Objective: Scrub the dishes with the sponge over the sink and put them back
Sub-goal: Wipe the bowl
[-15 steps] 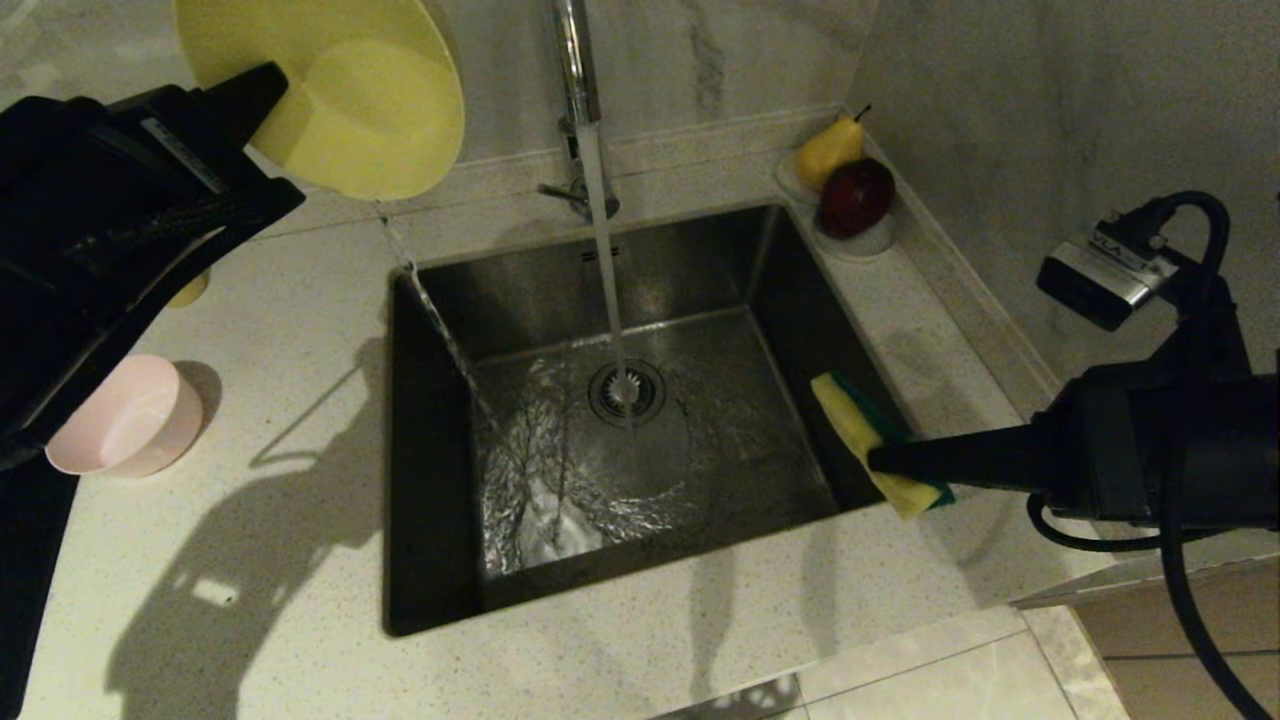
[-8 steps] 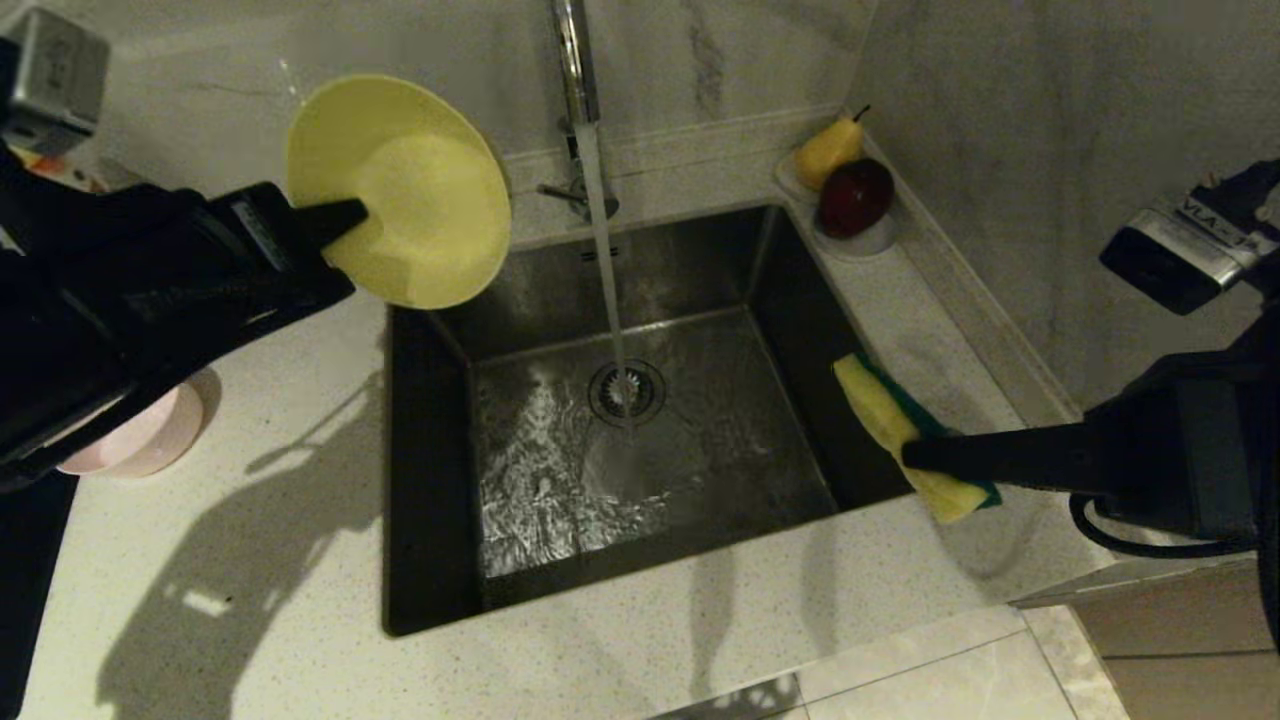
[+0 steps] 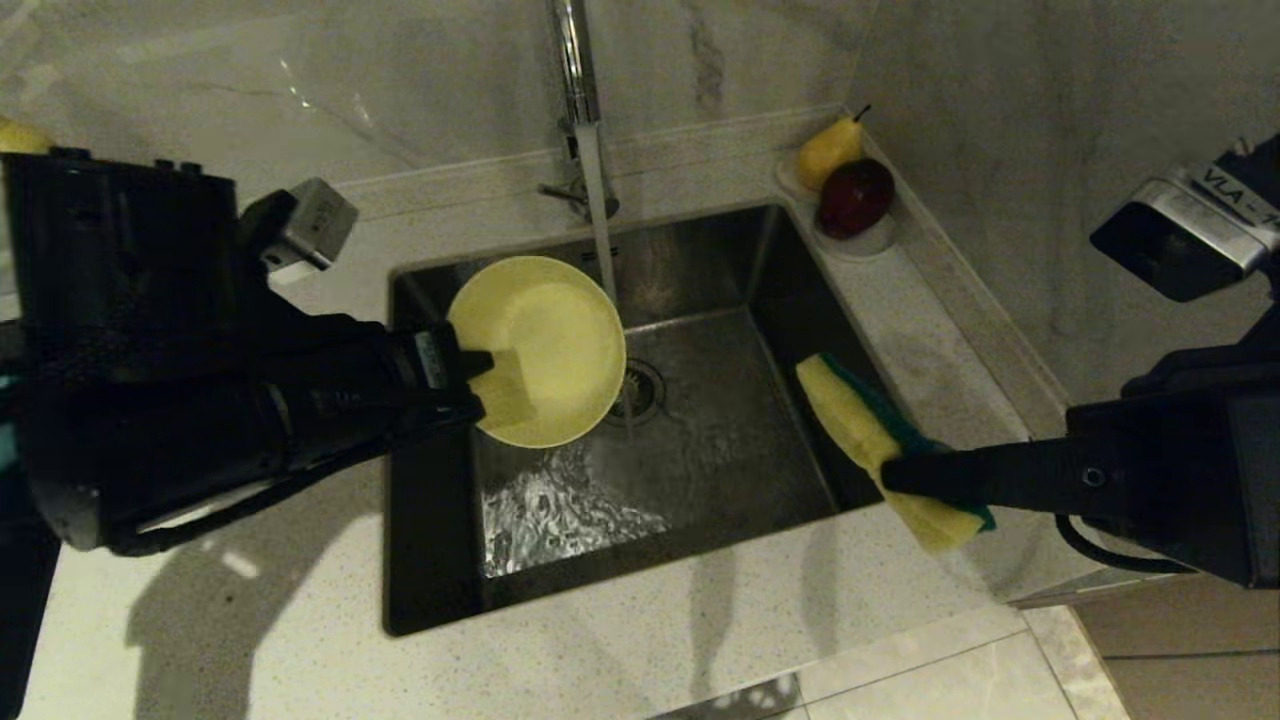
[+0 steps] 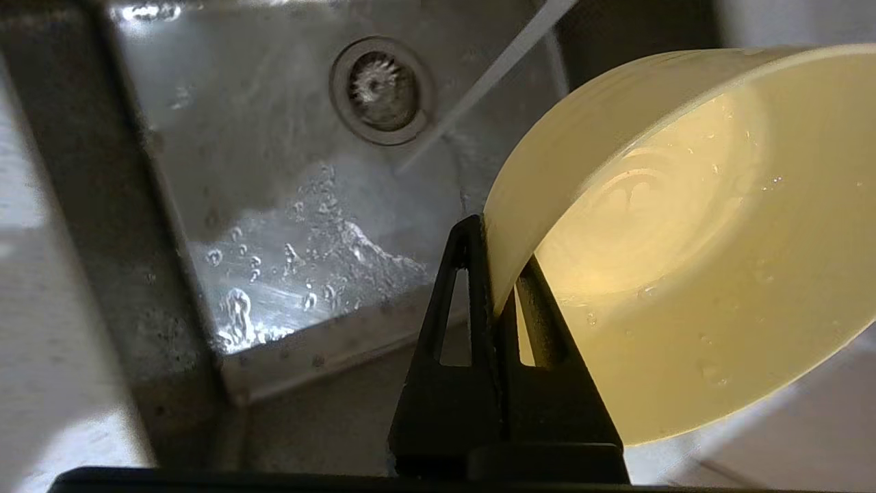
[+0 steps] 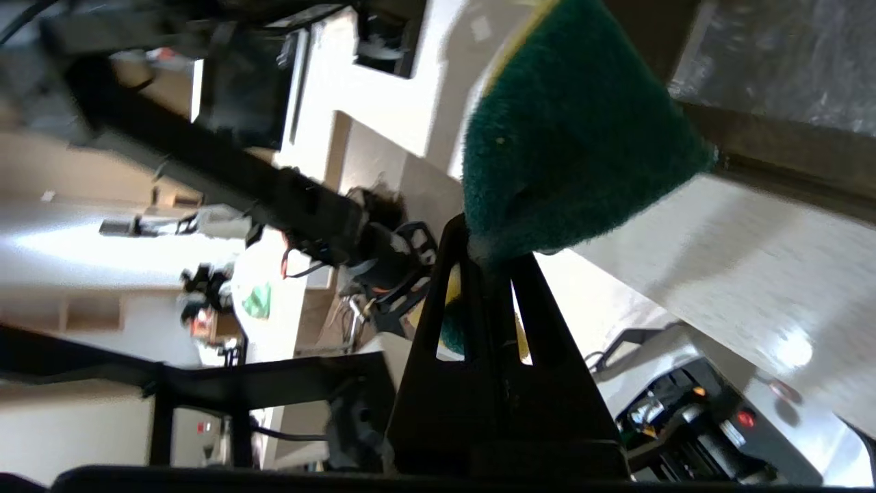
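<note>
My left gripper (image 3: 478, 375) is shut on the rim of the yellow bowl (image 3: 545, 345). It holds the bowl tilted over the left half of the sink (image 3: 720, 470), its opening facing up and forward, just beside the water stream. In the left wrist view the fingers pinch the wet bowl's wall (image 4: 684, 239) at my left gripper (image 4: 496, 253), with the drain strainer (image 4: 382, 89) beyond the fingers. My right gripper (image 3: 890, 470) is shut on the sponge (image 3: 860, 430) over the sink's right edge, yellow foam up, and the green face (image 5: 575, 137) shows beyond my right gripper (image 5: 489, 253).
Water runs from the chrome tap (image 3: 572, 60) into the basin near the drain. A white dish (image 3: 870, 243) holding a pear (image 3: 828, 150) and a red apple stands at the counter's back right corner. Pale counter surrounds the sink, and its front edge drops to floor tiles.
The left arm has swung the yellow bowl from high over the back left counter down and right, over the sink beside the water stream. The right gripper with the sponge has barely shifted.
</note>
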